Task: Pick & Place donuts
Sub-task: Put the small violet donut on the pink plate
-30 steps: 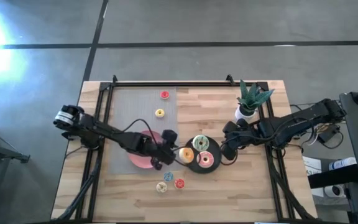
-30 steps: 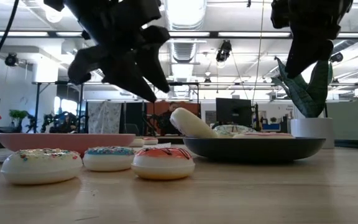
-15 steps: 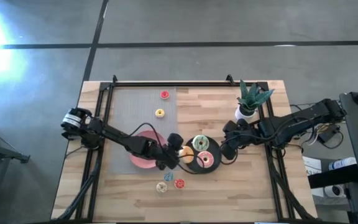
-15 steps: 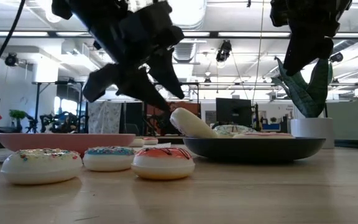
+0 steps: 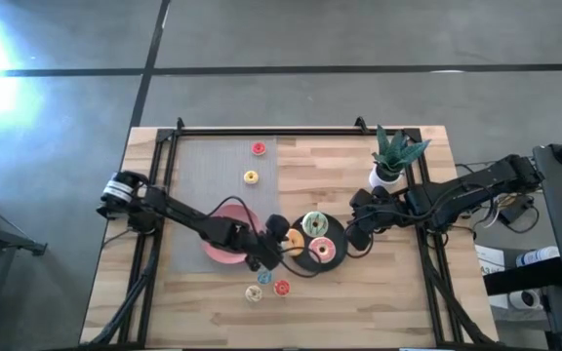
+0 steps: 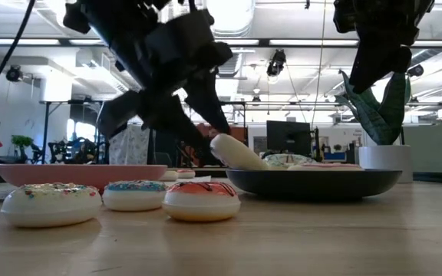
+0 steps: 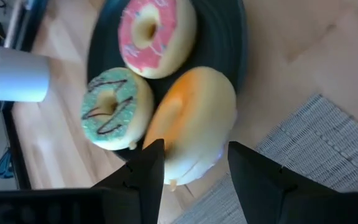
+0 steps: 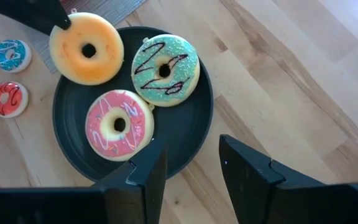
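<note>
Three larger donuts are at the black plate (image 5: 305,263). The green one (image 5: 314,225) and the pink one (image 5: 324,250) lie flat in it. The orange-topped one (image 5: 293,241) leans tilted on the plate's left rim (image 6: 236,151). My left gripper (image 5: 277,237) is open and low, with a finger on each side of that tilted donut (image 7: 191,124). My right gripper (image 5: 357,229) hangs open above the plate's right side (image 8: 191,146). Small donuts lie near the plate: bluish (image 5: 264,278), red (image 5: 281,288), pale (image 5: 253,293). A red one (image 5: 259,148) and a yellow one (image 5: 251,177) lie on the mat. My left gripper comes slanting down from the table's left, its fingers (image 7: 151,155) on either side of the orange-topped donut's outer edge (image 7: 166,143). The donut rests tilted on the plate's rim. I cannot tell whether the fingers touch it.
A round pink plate (image 5: 220,246) sits under the left arm on a grey mat (image 5: 213,166). A potted plant (image 5: 390,161) stands at the far right, close to the right arm. Bare wood lies along the near edge and to the right of the black plate.
My left gripper has moved toward the table's right and down, from over the pink plate's edge to the tilted donut at the black plate's rim. The donuts have stayed where they were.
</note>
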You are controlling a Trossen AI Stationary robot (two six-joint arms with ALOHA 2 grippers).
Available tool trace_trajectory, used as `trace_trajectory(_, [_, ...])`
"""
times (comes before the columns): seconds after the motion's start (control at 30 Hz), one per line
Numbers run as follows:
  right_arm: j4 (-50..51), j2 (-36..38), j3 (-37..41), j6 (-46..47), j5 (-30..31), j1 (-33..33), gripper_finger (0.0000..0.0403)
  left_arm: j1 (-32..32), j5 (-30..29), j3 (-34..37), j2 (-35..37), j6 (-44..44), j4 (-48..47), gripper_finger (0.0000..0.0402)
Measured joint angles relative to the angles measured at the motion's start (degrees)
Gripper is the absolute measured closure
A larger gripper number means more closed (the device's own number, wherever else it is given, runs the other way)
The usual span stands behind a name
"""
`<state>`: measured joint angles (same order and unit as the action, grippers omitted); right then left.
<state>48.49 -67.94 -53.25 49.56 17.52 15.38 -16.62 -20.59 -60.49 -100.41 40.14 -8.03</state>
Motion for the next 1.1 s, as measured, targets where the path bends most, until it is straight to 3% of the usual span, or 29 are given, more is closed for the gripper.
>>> trace_trajectory(0.37, [0.2,0.0,0.0,0.0,0.0,0.0,0.0264,0.0,-4.9,0.1,-2.2,7.1,5.6,0.025])
trace_trajectory(0.7, [0.2,0.0,0.0,0.6,0.2,0.0,0.0264,0.3,-3.3,0.1,-3.6,8.1,7.0,0.0257])
trace_trajectory(0.83, [0.2,0.0,0.0,1.3,0.2,0.0,0.0264,0.4,-3.3,-0.1,-4.1,9.3,7.4,0.0291])
trace_trajectory(1.1, [0.2,0.0,0.0,2.1,0.2,0.0,0.0264,1.7,-3.3,-1.9,-5.1,9.7,8.6,0.0394])
